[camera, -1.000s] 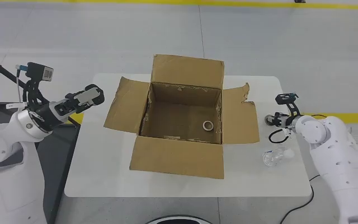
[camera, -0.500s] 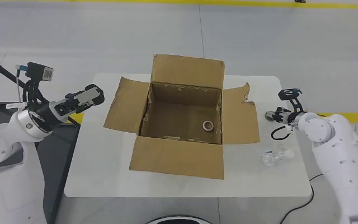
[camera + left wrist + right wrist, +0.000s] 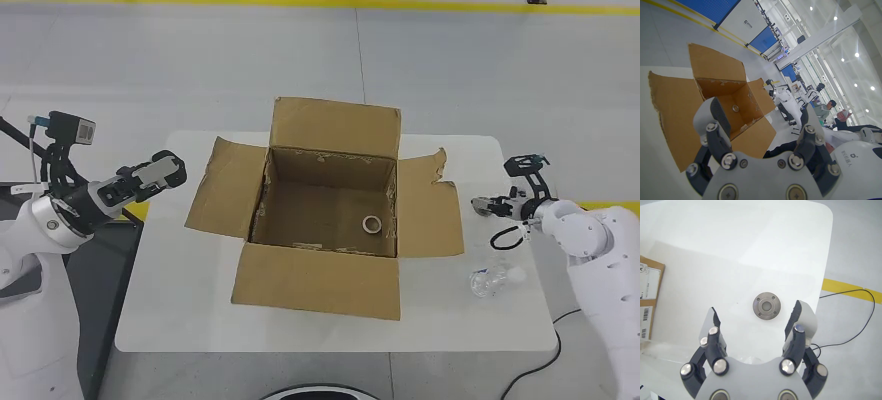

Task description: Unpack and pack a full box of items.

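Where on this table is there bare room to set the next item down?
Bare: the table strip outside the left flap of the box, and the strip between its front flap and the near edge. Crowded: the right end, with the flange, a clear plastic item and the open right hand.

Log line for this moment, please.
left gripper: open, at table's left edge | right gripper: open, over metal flange on table | box: flaps open, one round part inside
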`<control>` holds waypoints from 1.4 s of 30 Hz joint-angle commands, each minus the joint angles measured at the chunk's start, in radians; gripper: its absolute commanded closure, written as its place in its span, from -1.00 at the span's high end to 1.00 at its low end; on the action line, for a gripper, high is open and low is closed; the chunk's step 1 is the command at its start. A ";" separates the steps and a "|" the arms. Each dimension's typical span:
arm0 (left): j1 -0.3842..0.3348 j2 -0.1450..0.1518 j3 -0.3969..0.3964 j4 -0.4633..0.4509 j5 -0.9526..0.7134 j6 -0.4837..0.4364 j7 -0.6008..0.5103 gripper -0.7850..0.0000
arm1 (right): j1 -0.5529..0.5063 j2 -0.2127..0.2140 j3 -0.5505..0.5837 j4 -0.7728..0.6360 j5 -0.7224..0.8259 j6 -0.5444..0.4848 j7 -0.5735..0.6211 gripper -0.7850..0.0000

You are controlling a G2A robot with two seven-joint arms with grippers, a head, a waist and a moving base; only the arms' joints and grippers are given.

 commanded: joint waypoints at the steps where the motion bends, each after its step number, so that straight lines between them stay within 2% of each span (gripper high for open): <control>1: 0.000 0.000 0.000 0.000 0.000 0.000 0.000 1.00 | -0.017 0.010 0.034 -0.029 0.024 -0.043 0.012 1.00; 3: 0.000 0.000 0.000 0.000 0.000 0.000 0.000 1.00 | -0.032 0.020 0.068 -0.056 0.040 -0.076 0.032 1.00; 13: 0.000 0.000 0.000 0.000 0.000 0.000 0.000 1.00 | -0.027 0.023 0.082 -0.089 0.032 -0.095 0.012 1.00; 16: 0.000 0.000 0.000 0.000 0.000 0.000 0.000 1.00 | -0.028 0.045 0.168 -0.155 0.048 -0.184 0.032 1.00; 22: 0.000 0.000 0.000 0.000 0.000 0.000 0.000 1.00 | -0.025 0.082 0.274 -0.322 0.179 -0.380 0.192 1.00; 25: 0.000 0.000 0.000 0.000 0.000 0.000 0.000 1.00 | -0.015 0.093 0.257 -0.388 0.266 -0.437 0.242 1.00; 36: 0.000 0.000 0.000 0.000 0.000 0.000 0.000 1.00 | -0.013 0.092 0.257 -0.398 0.267 -0.442 0.235 1.00; 38: 0.000 0.000 0.000 0.000 0.000 0.000 0.000 1.00 | 0.008 0.095 0.257 -0.437 0.255 -0.474 0.206 1.00; 42: 0.000 0.000 0.000 0.000 0.000 0.000 0.000 1.00 | 0.092 0.098 0.164 -0.442 0.229 -0.499 0.180 1.00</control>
